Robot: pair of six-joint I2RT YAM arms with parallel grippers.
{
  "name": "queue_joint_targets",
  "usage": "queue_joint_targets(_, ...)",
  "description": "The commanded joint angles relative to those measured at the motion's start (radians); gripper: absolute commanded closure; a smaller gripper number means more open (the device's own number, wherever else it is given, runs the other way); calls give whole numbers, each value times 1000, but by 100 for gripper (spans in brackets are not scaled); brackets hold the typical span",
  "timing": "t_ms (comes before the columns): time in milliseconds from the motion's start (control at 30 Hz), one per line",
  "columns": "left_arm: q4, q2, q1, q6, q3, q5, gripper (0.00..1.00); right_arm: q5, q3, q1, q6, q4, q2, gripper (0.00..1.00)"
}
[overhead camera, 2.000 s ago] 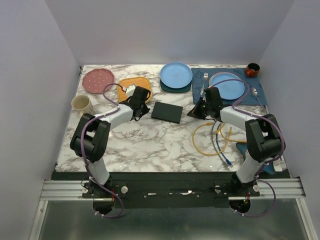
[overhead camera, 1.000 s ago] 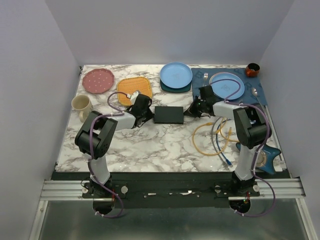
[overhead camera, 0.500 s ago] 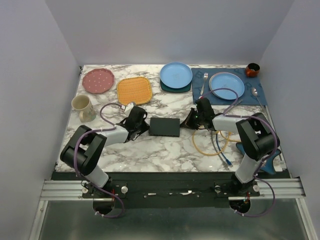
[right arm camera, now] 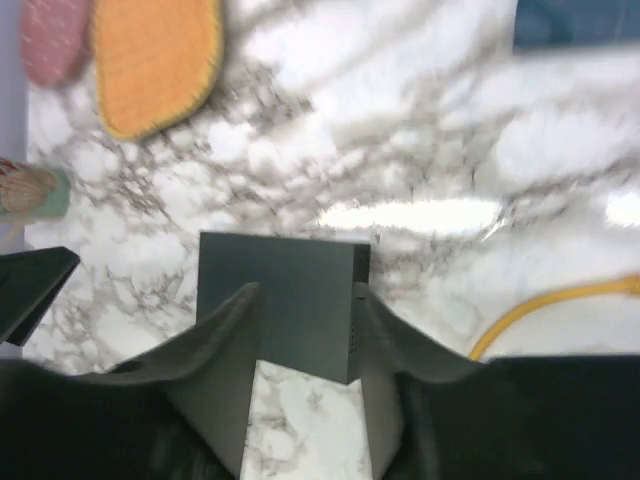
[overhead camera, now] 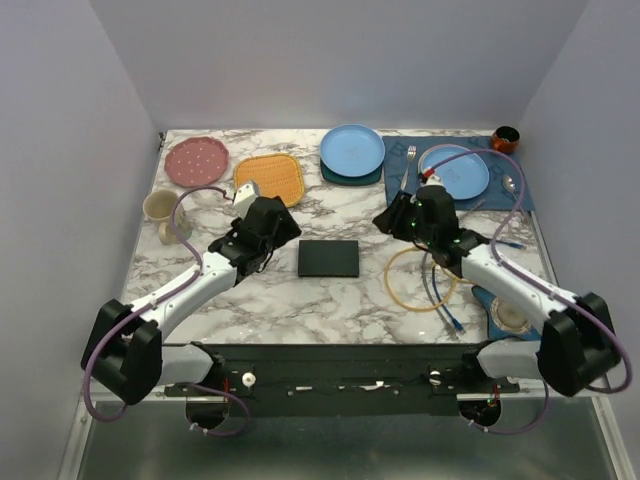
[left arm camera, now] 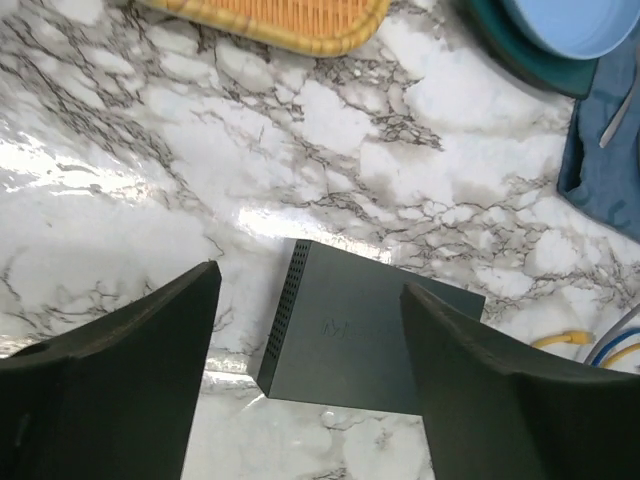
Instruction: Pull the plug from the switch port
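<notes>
Fingers (left arm camera: 120, 380) of the left gripper (overhead camera: 270, 232) spread wide and empty; right gripper (overhead camera: 392, 222) also parted, holding nothing.
Switch (overhead camera: 328, 259) lies flat between the two grippers, touching neither.

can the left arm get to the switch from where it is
Probably yes. The left gripper is open just left of the switch, with only bare marble table between them and nothing lying in the way.
</notes>
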Motion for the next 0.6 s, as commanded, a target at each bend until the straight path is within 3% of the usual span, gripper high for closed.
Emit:
queue_joint_targets(0,-107,-28,-4,68,46,-84,3,175,-52,45,-223,118,-196,43)
queue_joint_targets(33,-127,-1,-16,103,69,-95,1,191,-84,58,-253,152,-225,41)
queue_joint_targets(67,-162,15,-26,117,110,-102,1,195,-95,76,-289,174,-244,26)
queue_joint_targets(100,-179,32,-33,131,129,-127,1,198,-107,81,-272,210,-267,0)
queue_joint_targets(267,-214,84,-82,119,178,-161,1,59,-185,84,-223,366,-298,0)
queue_joint_targets(433,-106,-6,-96,208,115,-95,1,2,-107,85,-222,189,-256,0)
queue_joint_targets(567,-26,-92,-96,173,40,-12,1,2,-139,85,-223,163,-300,0)
